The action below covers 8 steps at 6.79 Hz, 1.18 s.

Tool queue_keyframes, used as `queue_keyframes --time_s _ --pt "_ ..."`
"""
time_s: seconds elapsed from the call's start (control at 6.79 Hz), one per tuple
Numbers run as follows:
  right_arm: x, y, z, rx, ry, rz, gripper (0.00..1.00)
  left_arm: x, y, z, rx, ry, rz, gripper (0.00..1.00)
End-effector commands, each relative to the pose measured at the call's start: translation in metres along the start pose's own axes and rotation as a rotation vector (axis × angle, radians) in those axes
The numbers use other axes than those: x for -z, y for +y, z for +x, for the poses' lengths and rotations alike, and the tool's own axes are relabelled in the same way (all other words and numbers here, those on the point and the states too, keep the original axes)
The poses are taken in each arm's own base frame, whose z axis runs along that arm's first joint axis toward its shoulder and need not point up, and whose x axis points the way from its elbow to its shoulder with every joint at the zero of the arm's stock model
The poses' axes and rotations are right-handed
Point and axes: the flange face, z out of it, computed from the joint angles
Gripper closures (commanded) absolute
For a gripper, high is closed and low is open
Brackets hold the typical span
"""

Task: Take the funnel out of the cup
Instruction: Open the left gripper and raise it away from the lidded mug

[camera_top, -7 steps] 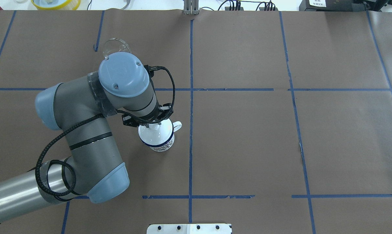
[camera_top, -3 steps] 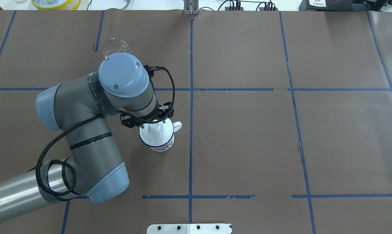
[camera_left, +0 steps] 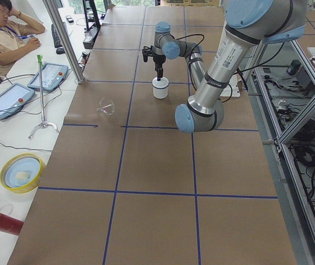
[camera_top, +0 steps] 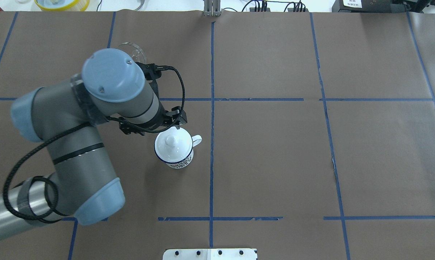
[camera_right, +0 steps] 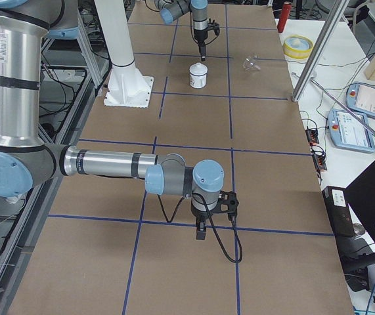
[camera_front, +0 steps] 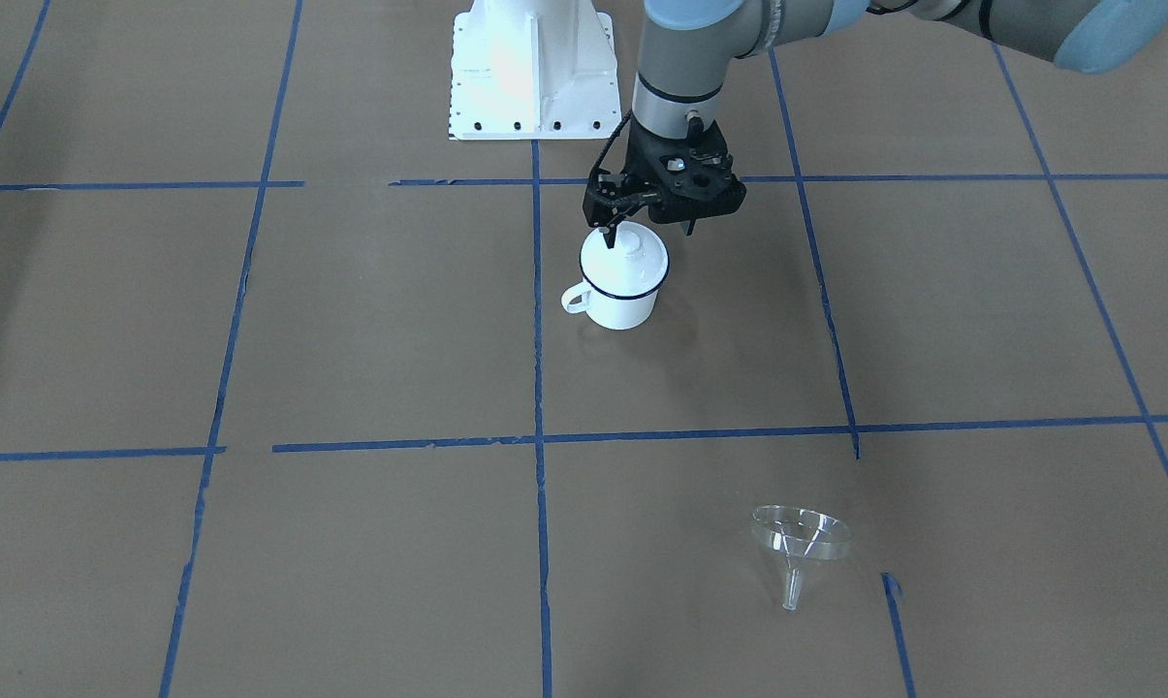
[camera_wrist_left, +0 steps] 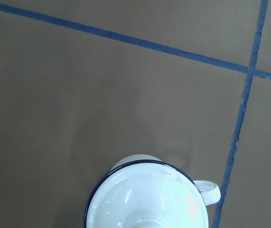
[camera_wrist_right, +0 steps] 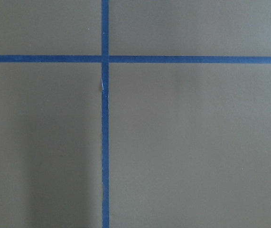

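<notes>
Funnel (camera_front: pixel 799 538): lies on the desk (camera_front: pixel 932 320) in the lower right of the front view, apparently on its side with the spout toward the bottom edge. It is well apart from the cup and nothing holds it.
Cup (camera_front: pixel 622 283): upright in the upper middle of that view, handle toward frame left, with a white knobbed lid (camera_top: pixel 171 142) seated on it.
Left jaws: spread and empty, hanging above the cup's upper edge in the front view.
Left arm (camera_top: pixel 76 144): fills the left of the overhead view, partly covering the funnel.
Change: a second ago the jaws stood right over the lid's knob. Now they have drawn back toward the upper left of the overhead view, and the lid stays put.
Meaning: the funnel is out, so the task looks done and the arm seems to be retreating.
Right jaws: seen only in the right side view, over bare desk. They are released.
</notes>
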Motion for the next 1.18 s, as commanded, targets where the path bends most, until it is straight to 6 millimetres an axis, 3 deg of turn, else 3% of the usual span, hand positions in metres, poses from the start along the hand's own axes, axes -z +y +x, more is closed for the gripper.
queue_keyframes --time_s 0.0,0.15,0.29,0.44,0.59,0.74,0.88,1.03 --pt "0.0 0.0 0.0 0.0 0.0 0.0 0.0 0.032 -0.062 -0.116 -0.163 -0.06 0.08 0.0" --pt "0.0 0.0 0.0 0.0 0.0 0.0 0.0 0.047 -0.098 -0.183 -0.21 -0.045 0.042 0.0" --pt "-0.001 0.0 0.0 -0.001 0.0 -0.001 0.0 0.069 -0.141 -0.281 -0.282 -0.021 0.016 0.0" --pt "0.0 0.0 0.0 0.0 0.0 0.0 0.0 0.071 -0.172 -0.384 -0.287 0.009 -0.047 0.0" --pt "0.0 0.0 0.0 0.0 0.0 0.0 0.0 0.068 -0.187 -0.496 -0.362 -0.019 -0.067 0.0" --pt "0.0 0.0 0.0 0.0 0.0 0.0 0.0 0.081 -0.195 -0.571 -0.406 -0.038 -0.055 0.0" --pt "0.0 0.0 0.0 0.0 0.0 0.0 0.0 0.057 -0.172 -0.611 -0.333 -0.052 -0.117 0.0" --pt "0.0 0.0 0.0 0.0 0.0 0.0 0.0 0.061 -0.165 -0.642 -0.282 -0.055 -0.113 0.0"
